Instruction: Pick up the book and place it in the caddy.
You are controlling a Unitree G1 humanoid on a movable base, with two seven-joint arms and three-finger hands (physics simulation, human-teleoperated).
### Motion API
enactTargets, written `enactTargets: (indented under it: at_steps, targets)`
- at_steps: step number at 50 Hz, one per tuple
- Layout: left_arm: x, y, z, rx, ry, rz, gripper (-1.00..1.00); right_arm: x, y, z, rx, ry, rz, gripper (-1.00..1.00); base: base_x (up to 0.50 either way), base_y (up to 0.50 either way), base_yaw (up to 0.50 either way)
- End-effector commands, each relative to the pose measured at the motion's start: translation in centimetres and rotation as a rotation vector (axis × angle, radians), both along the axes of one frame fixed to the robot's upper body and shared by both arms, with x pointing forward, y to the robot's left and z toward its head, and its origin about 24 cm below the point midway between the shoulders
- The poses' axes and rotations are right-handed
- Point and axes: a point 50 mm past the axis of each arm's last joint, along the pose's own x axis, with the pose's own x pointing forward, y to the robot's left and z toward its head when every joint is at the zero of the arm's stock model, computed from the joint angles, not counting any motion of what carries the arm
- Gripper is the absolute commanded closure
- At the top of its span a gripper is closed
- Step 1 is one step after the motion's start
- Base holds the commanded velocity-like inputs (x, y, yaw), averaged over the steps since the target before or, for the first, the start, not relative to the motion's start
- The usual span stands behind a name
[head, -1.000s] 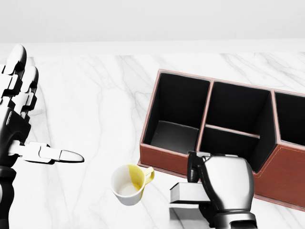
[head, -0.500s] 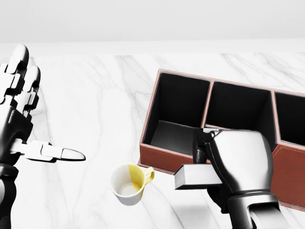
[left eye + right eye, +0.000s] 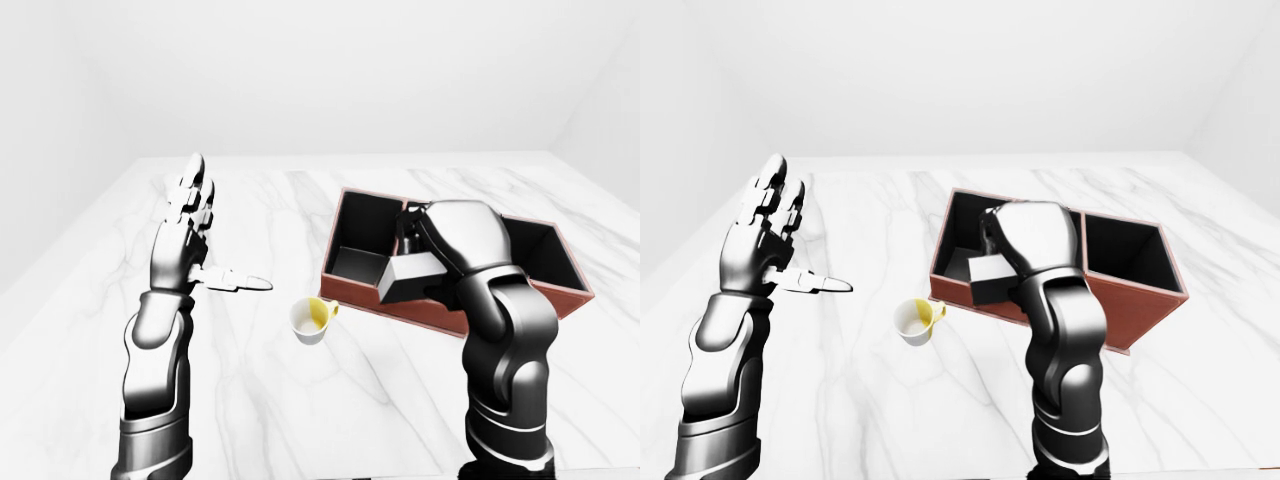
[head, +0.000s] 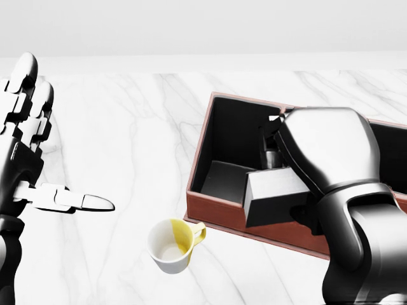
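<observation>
Raised from just above the white marble surface point(image 4: 127, 127), the right hand point(image 4: 318, 152) has carried the grey closed book point(image 4: 273, 194) up and over the near wall of the reddish-brown leather caddy with black compartments point(image 4: 210, 206); a second ago the book sat low beside the yellow-lined white mug point(image 4: 172, 246), outside the caddy. Now the book hangs tilted at the caddy's left compartment in the head view, its near corner over the brown rim and its far end hidden under the hand. Its long axis seems to run across the compartment, left to right and slightly downward to the left. The right hand's fingers are clamped round the book's far end, pinching it. The book looks like a plain grey slab, with a paler top face and darker side; no title or pages can be made out.

Judging from this, the next move is further up and away, with the book still held above the caddy. The left hand point(image 4: 32, 146) stands well apart at the view's left, fingers spread, thumb out, holding nothing.
</observation>
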Motion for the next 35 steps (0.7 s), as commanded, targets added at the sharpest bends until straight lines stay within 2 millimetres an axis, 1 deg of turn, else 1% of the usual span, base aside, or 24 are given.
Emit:
enactTargets:
  at_steps: [1,9,25,32,35]
  targets:
    - [0.1,0.0,-0.1,-0.002,0.004,0.0,-1.0,1.9,-0.8,3.5,-0.043,-0.102,-0.044,1.0,0.0,0.0,0.0]
    - [0.0,0.0,-0.1,-0.002,0.006,0.001,-1.0,3.4,-1.3,3.4,-0.044,-0.056,-0.033,1.0,0.0,0.0,0.0]
    - [0.2,0.2,-0.4,-0.003,0.016,0.008,-1.0,4.8,-1.7,2.6,-0.013,-0.049,-0.01,1.0,0.0,0.0,0.0]
    - [0.2,0.2,-0.4,-0.004,0.02,0.008,-1.0,5.2,-2.2,2.1,0.004,-0.054,-0.016,1.0,0.0,0.0,0.0]
    - [0.2,0.2,-0.5,-0.004,0.024,0.008,-1.0,5.6,-2.7,1.9,0.015,-0.05,-0.025,1.0,0.0,0.0,0.0]
